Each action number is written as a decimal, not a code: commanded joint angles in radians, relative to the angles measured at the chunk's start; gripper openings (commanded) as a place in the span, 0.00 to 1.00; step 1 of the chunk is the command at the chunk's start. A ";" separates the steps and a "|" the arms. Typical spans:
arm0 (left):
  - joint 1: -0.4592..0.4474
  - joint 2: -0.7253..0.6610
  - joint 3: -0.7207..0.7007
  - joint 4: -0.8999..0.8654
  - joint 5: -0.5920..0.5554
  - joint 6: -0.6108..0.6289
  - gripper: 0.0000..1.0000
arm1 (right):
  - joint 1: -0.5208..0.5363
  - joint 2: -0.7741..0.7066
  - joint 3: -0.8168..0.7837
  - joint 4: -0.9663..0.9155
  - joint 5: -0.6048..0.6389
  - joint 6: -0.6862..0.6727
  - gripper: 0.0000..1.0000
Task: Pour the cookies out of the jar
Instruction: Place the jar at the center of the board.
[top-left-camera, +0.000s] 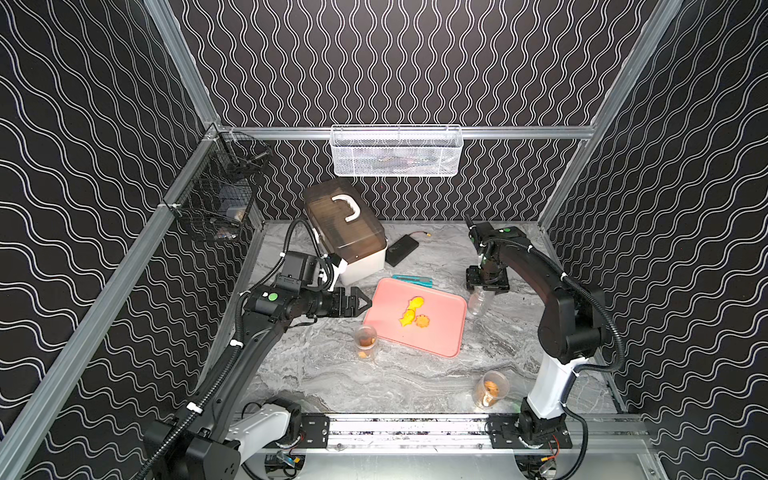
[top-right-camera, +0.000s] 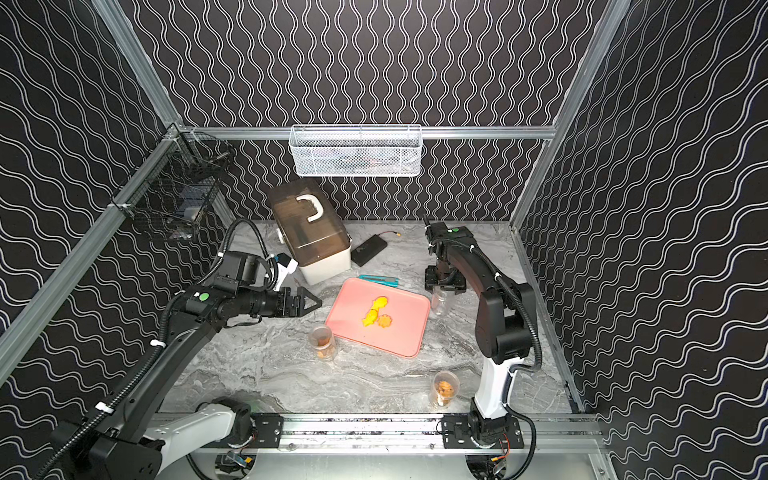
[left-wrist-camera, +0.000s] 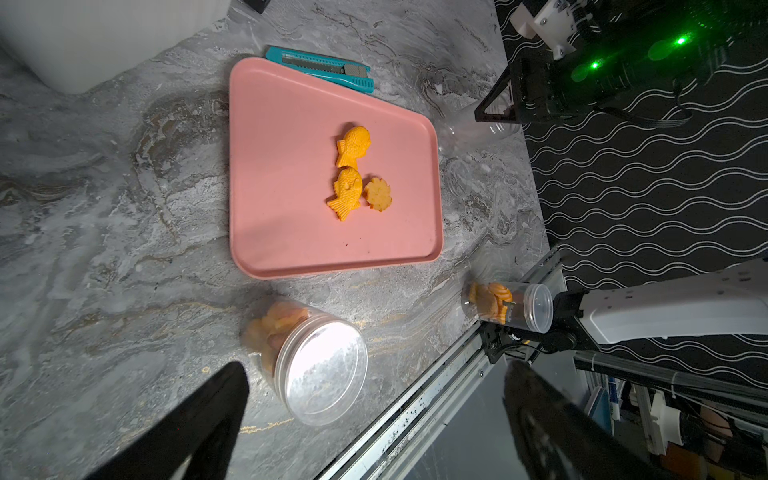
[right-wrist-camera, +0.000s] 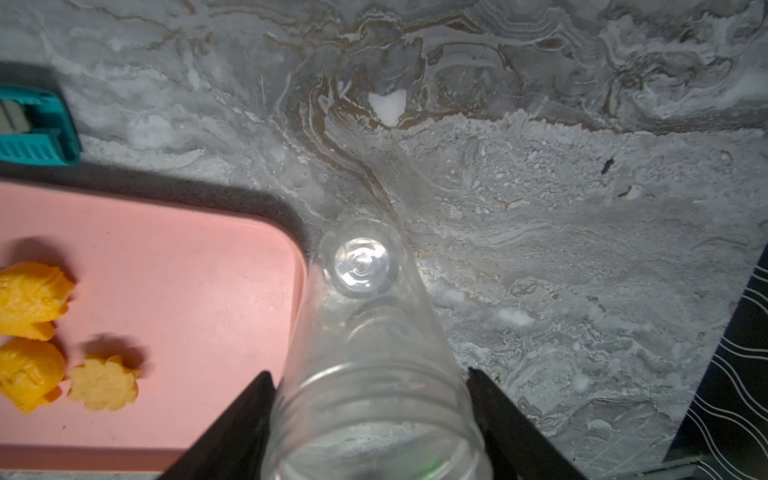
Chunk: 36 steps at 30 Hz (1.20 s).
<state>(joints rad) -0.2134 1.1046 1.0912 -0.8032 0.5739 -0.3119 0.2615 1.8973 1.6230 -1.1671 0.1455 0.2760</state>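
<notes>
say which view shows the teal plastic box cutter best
Left wrist view: the teal plastic box cutter shows nearly whole beside the pink tray. Both top views show it whole but small; the right wrist view only one end.

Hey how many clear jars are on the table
3. The empty jar stands right of the tray, at the right gripper; the left jar, holding cookies, sits by the tray's near left corner; the front jar, also with cookies, sits near the right arm's base.

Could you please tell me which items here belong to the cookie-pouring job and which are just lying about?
Job: cookies, empty jar, pink tray, left lidded jar, right lidded jar.
Lying about: teal box cutter, storage box, black pack.
</notes>
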 joint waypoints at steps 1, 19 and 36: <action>0.000 -0.006 0.007 0.001 0.009 0.033 0.99 | 0.001 0.004 -0.003 -0.019 -0.005 -0.003 0.77; 0.000 0.011 0.009 -0.001 0.053 0.012 0.99 | 0.001 -0.040 0.002 -0.025 -0.008 -0.001 0.95; 0.000 -0.061 -0.004 0.008 0.105 -0.074 0.99 | 0.001 -0.225 0.036 -0.083 0.032 0.020 1.00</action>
<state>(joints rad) -0.2134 1.0557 1.0824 -0.8082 0.6552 -0.3683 0.2615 1.6993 1.6501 -1.2064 0.1581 0.2813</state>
